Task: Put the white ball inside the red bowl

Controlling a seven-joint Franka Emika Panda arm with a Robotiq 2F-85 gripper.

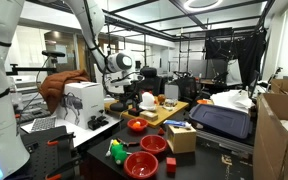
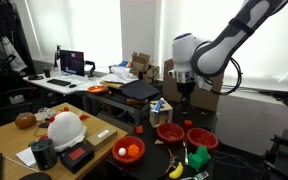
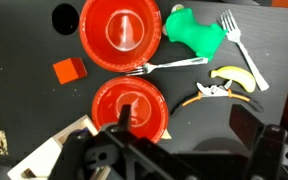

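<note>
Two empty red bowls stand side by side on the black table, in the wrist view [image 3: 121, 30] [image 3: 130, 105] and in both exterior views [image 2: 170, 131] [image 1: 154, 143]. My gripper [image 3: 182, 125] hangs high above them, open and empty; it also shows in an exterior view [image 2: 187, 97]. A white rounded shape [image 2: 66, 128] sits far from the gripper on the wooden table. It is neither the white ball nor the white boxy machine [image 1: 82, 100]. No white ball shows in the wrist view.
A third red bowl [image 2: 129, 151] holds an orange ball and a white ball. Near the two bowls lie a red cube [image 3: 69, 68], a green toy [image 3: 194, 30], two forks [image 3: 174, 65], a banana [image 3: 234, 75] and an orange-handled tool [image 3: 219, 92]. Cardboard boxes [image 1: 279, 130] stand beside the table.
</note>
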